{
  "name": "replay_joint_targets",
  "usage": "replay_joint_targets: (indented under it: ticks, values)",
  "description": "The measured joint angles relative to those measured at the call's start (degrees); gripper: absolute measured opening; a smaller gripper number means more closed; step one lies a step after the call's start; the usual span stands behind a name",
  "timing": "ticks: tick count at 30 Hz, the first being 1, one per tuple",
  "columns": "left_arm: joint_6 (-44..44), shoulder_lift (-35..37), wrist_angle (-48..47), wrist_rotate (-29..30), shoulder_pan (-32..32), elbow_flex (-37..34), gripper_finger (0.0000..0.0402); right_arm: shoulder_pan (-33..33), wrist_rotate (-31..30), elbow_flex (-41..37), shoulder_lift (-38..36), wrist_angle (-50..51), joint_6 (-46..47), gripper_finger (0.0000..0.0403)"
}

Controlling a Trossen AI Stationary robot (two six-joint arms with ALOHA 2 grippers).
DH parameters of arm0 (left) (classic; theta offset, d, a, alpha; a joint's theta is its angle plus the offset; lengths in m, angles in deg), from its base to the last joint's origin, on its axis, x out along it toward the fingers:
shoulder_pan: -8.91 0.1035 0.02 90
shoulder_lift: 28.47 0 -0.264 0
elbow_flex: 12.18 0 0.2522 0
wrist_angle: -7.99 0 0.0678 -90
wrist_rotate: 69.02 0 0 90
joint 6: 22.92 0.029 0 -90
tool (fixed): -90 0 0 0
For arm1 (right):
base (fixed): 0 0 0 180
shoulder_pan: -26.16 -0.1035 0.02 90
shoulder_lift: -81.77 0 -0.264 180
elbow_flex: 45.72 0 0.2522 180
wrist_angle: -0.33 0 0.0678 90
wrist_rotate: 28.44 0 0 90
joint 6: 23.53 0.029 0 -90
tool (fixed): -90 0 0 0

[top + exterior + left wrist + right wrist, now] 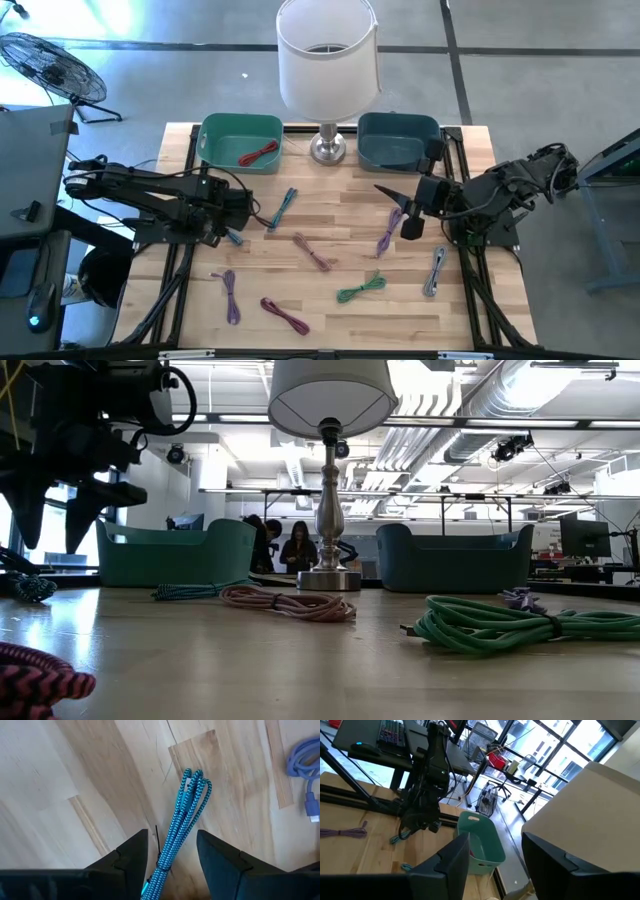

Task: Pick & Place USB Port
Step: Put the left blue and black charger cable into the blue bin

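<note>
Wooden bench (330, 300) is holding scattered cables; left claw (172, 851) is straddling the teal cable (181, 825), fingers parted, not gripping, while the right claw (395, 203) is hovering parted and empty.

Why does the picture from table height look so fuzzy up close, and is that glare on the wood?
In the low view, the pink-and-black cable nearest the lens is out of focus, while the lamp farther back is sharp; window light makes a pale sheen on the table. In the high view, the light is even, with soft shadows.

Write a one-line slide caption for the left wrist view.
Left gripper hangs open over the wooden table, its fingers either side of a bundled blue cable.
</note>
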Motion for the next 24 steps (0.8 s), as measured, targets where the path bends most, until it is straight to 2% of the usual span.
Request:
replay_joint_targets:
  ticks: [4, 11, 18, 24]
  values:
    - [-2.2, 0.0, 2.1, -2.8, 0.0, 0.0, 0.0165, 0.0, 0.0, 0.0, 0.0, 0.9, -0.1, 0.0172]
    - [-2.3, -1.5, 1.4, -1.1, -2.7, 0.0, 0.0165, 0.0, 0.0, 0.0, 0.0, 2.4, 0.9, 0.0173]
    - [-2.2, -8.4, 1.9, 0.1, -6.5, 0.0, 0.0165, 0.0, 2.0, 0.0, 0.0, 3.6, 2.1, 0.017]
    - [-1.9, -14.7, 4.1, 2.9, -7.2, 0.0, 0.0165, 0.0, 2.7, 0.0, 0.0, 3.6, 2.4, 0.017]
